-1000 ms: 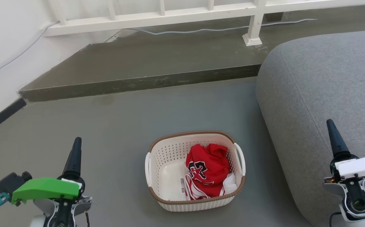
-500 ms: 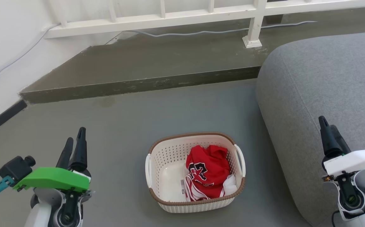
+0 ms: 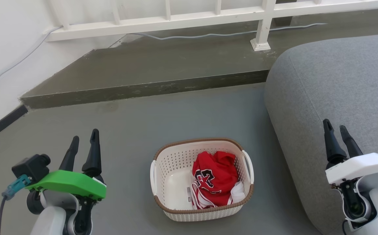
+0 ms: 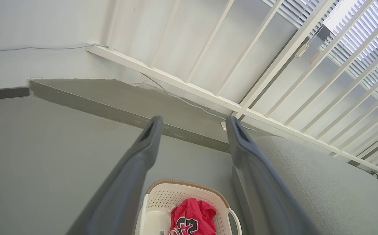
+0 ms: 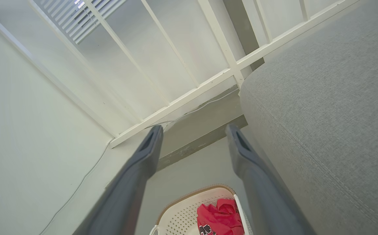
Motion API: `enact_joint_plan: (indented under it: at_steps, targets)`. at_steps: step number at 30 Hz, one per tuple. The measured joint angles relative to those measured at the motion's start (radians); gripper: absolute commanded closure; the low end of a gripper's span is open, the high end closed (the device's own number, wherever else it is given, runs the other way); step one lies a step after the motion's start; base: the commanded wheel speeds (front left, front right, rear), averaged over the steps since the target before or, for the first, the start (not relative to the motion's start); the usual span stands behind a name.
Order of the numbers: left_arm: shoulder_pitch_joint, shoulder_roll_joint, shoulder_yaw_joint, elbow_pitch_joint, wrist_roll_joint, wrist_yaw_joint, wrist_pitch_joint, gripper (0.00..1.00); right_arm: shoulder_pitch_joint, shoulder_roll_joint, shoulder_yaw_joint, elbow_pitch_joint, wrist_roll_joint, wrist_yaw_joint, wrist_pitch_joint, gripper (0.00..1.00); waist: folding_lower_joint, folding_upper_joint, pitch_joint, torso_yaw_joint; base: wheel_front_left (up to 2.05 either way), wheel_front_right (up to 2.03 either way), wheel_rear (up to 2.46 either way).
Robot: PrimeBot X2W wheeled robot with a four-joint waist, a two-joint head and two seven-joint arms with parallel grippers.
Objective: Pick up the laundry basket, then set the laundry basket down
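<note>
Basket (image 3: 175, 161) sits on floor (image 3: 127, 130), lower centre of frame, red shirt (image 3: 215, 176) inside, untouched | left claw (image 3: 85, 135) lower left, right claw (image 3: 334, 124) lower right: both have edged inward, each spread apart, well clear of the handles (image 3: 248, 163) | I judge the reach comes next.

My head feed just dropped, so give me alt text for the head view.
A cream laundry basket holding a red garment sits on the grey floor, untouched. The left gripper and right gripper hover open on either side of it, with a grey sofa at right.
</note>
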Motion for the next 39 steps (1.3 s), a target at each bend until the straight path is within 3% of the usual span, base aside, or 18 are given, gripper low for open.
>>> enact_joint_plan:
  at_steps: [31, 39]
  targets:
    - [0.003, -0.014, -0.055, -0.028, 0.436, 0.081, -0.096, 0.0, 0.003, -0.004, 0.042, -0.04, -0.403, -0.062, -0.097, 0.0, 0.0, 0.0, -0.012, -0.012, 0.0, 0.0, 0.0]
    - [0.003, -0.016, -0.056, -0.031, 0.518, 0.094, -0.117, 0.0, 0.004, -0.006, 0.051, -0.044, -0.48, -0.06, -0.116, 0.0, 0.0, 0.0, -0.014, -0.014, 0.0, 0.0, 0.0]
